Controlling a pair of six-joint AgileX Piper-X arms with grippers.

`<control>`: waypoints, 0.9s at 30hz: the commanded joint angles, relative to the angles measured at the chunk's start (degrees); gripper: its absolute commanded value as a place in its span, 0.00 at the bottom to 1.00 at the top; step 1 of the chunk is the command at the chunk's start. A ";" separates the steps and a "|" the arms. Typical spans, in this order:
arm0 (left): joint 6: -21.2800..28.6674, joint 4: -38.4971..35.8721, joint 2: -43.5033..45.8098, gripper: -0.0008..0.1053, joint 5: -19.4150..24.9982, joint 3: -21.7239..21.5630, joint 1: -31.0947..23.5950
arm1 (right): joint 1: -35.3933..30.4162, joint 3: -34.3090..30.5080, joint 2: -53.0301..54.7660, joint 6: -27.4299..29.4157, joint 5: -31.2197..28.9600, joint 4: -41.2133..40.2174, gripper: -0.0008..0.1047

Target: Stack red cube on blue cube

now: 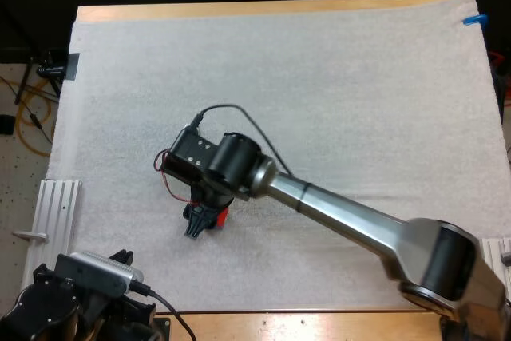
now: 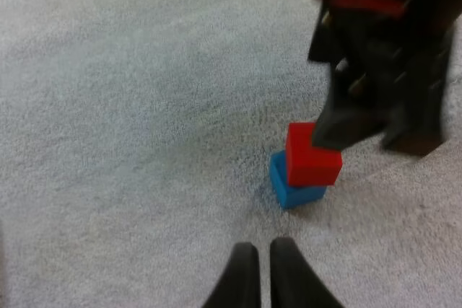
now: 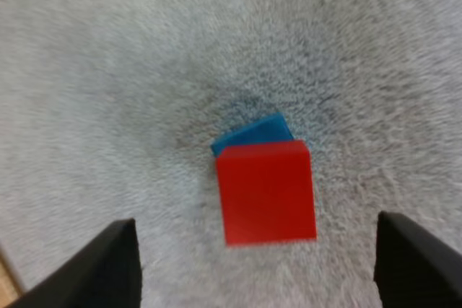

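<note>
The red cube (image 3: 267,192) rests on top of the blue cube (image 3: 253,135), shifted so that one blue corner sticks out from under it. My right gripper (image 3: 254,218) hovers above the pair, open, its fingers wide apart and clear of both cubes. In the left wrist view the red cube (image 2: 312,156) sits on the blue cube (image 2: 289,191), with the right gripper (image 2: 361,120) just above and beside them. My left gripper (image 2: 263,247) is shut on nothing, a short way from the stack. In the high view the right gripper (image 1: 200,221) covers most of the red cube (image 1: 222,215).
The white mat (image 1: 319,77) covers most of the wooden table. A ribbed metal rail (image 1: 56,205) lies at the mat's left edge, another (image 1: 499,253) at the right edge. My right arm (image 1: 351,217) stretches across the mat's near half.
</note>
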State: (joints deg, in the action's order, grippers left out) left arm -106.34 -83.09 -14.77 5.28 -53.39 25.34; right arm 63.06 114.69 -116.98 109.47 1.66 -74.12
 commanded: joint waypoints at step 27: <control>6.35 38.00 -25.89 0.46 -8.45 -0.27 -14.36 | -37.35 -8.88 15.41 -4.30 2.37 10.14 0.62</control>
State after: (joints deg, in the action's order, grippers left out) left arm -100.18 -47.60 -40.33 -0.40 -53.39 12.27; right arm 26.99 107.01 -103.90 105.23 3.37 -64.98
